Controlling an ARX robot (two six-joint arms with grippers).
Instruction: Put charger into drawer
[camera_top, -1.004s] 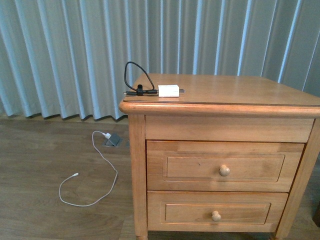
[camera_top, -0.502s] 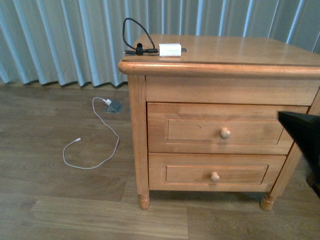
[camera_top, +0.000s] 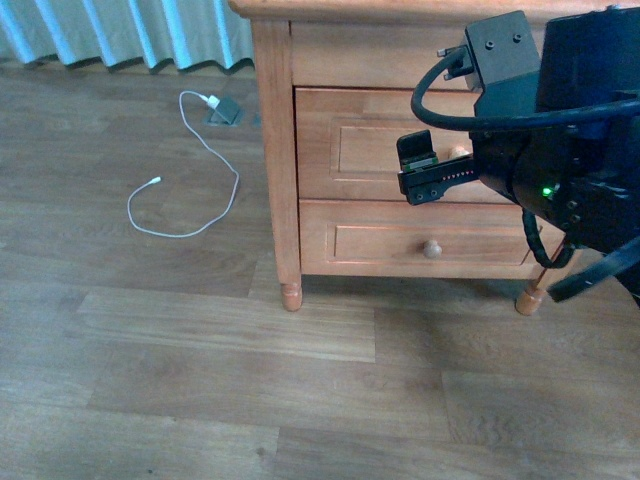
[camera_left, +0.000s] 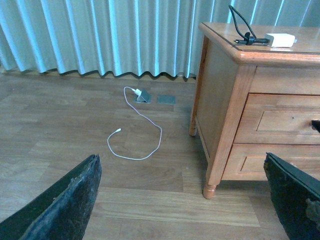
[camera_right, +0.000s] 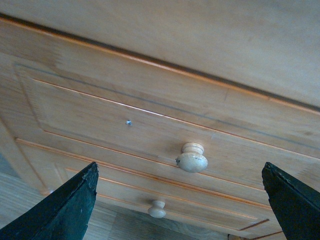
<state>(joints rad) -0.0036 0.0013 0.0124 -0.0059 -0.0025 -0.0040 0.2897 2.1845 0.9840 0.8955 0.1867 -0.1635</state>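
Right end effector (camera_right: 180, 167) gapes open facing the knob (camera_right: 192, 157) of the shut drawer (camera_right: 115, 120). I'd centre the knob in the gap, clamp, and pull straight. Left end effector (camera_left: 181, 157) is open too. Charger (camera_left: 280, 39) sits on the worktop (camera_left: 220, 30), 12 o'clock above the drawer. White cable (camera_top: 190, 170) on the floor at 9 o'clock looks out of the way.

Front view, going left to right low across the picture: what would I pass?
white cable on the floor → nightstand's left-hand front leg → lower drawer's knob → right-hand front leg
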